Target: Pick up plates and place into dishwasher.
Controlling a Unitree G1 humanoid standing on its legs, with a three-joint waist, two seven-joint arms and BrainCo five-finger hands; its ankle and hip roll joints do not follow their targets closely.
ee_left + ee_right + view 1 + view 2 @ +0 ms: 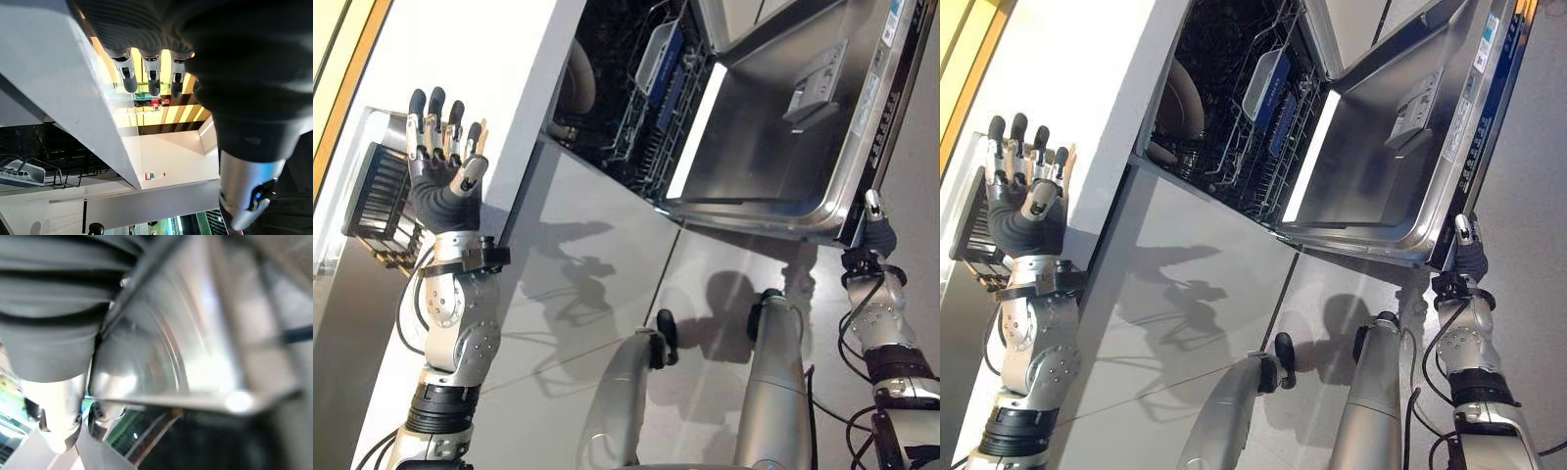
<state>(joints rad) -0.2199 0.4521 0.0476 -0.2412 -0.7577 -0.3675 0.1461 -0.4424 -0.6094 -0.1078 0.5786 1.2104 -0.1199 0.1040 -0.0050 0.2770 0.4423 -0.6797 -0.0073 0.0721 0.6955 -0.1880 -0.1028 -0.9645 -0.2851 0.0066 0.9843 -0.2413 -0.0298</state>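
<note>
Dishwasher [773, 147] open, upper right of frame, rack [1263, 117] w/ a plate [1180, 103] inside. Dish rack [377, 191] at left edge, just beside left hand [440, 162], fingers straight, empty, the nearer one. Right hand [873, 225] at door edge, grip can't tell.

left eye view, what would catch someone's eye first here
The open dishwasher at the top, its shiny steel door folded down and a wire rack showing inside. Next, the left hand raised with straight fingers before the white counter, while the right hand sits at the door's far edge.
</note>
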